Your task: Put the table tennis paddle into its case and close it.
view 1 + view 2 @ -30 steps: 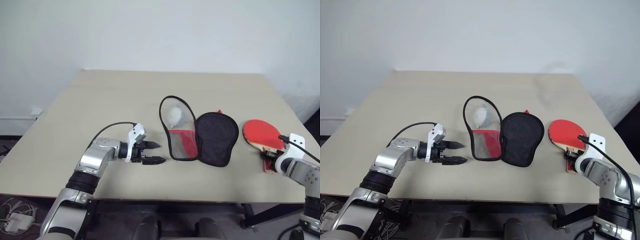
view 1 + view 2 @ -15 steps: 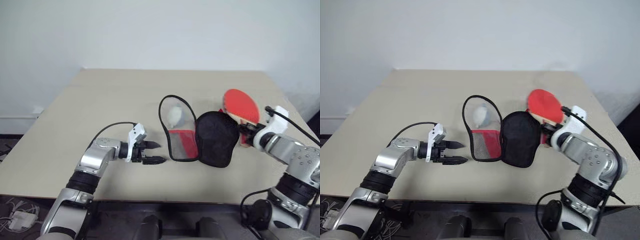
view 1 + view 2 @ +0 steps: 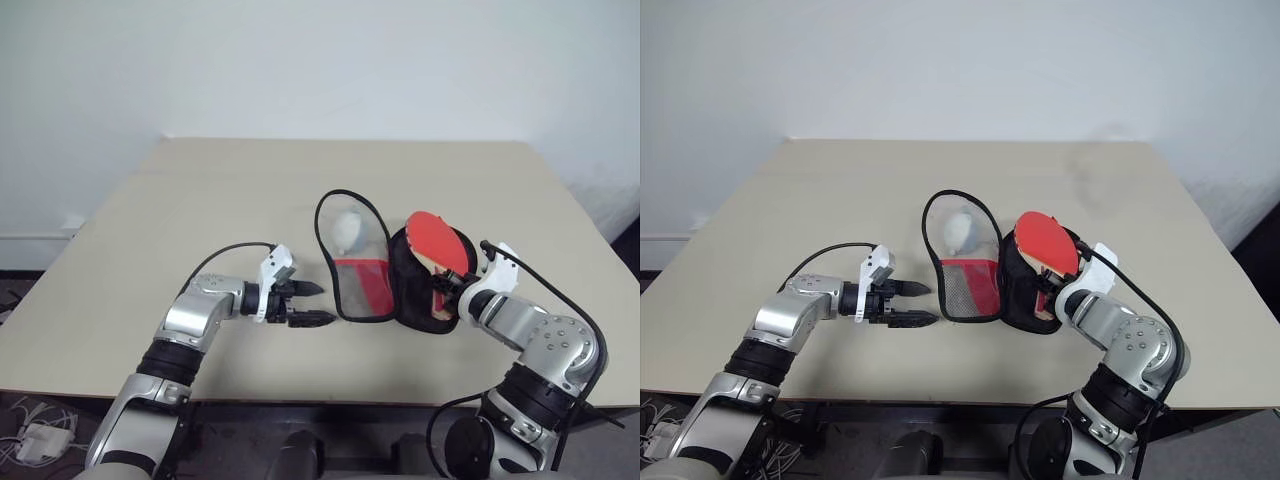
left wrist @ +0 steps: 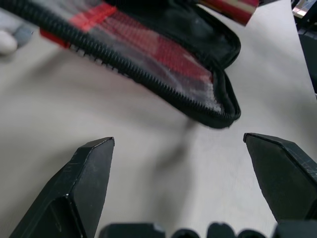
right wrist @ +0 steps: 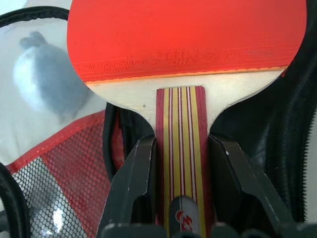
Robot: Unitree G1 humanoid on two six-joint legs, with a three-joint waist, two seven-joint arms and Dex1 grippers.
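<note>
Your right gripper (image 5: 180, 163) pinches the table tennis paddle (image 3: 438, 243) by its wooden handle, blade over the open case (image 3: 400, 270) on the bench (image 3: 200, 200); it looks stiff and light — hold the handle, not the slick rubber; left gripper (image 3: 310, 304) jaws spread, empty

You are looking at a plain beige table (image 3: 250, 190) whose far edge meets a bare white wall (image 3: 320, 60) (evenly lit, with no hard shadows on it). Below the near left corner, some cables (image 3: 30, 435) lie on a dark floor (image 3: 10, 290). At the far left, a pale skirting strip (image 3: 35, 238) runs along the foot of the wall.
</note>
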